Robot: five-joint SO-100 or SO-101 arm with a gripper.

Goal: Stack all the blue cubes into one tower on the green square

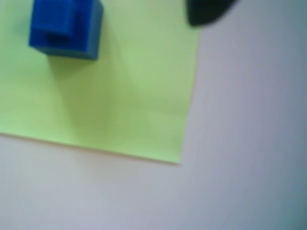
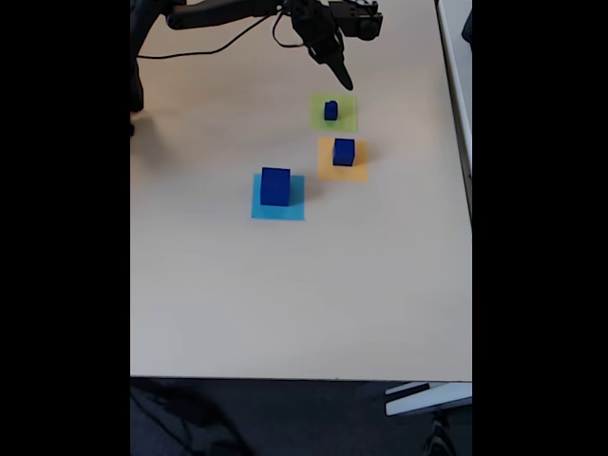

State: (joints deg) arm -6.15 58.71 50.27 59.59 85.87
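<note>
A: Where do the blue cubes stand?

B: In the fixed view, three squares of paper lie on the pale table (image 2: 285,304), toward its far edge. The smallest blue cube (image 2: 331,110) stands on the green square (image 2: 347,122), which is the square closest to that far edge. The middle blue cube (image 2: 344,151) stands on the orange square (image 2: 344,171), just in front of the green one. The largest blue cube (image 2: 275,185) stands on the light blue square (image 2: 285,211), nearer the table's middle and to the left in that view.

A: So no tower?

B: The fixed view shows one cube per square. In the blurred wrist view, the blue block (image 1: 65,28) on the green square (image 1: 120,96) looks stepped, as if a smaller block sat on a wider one; I cannot tell which it is. It stands at the top left of the picture, well away from the square's visible corner.

A: And the gripper?

B: The gripper (image 2: 340,76) hangs by the table's far edge, tips pointing down toward the green square, apart from the cube. The fingers are well apart, holding nothing. In the wrist view a dark fingertip (image 1: 206,12) shows at the top edge.
</note>
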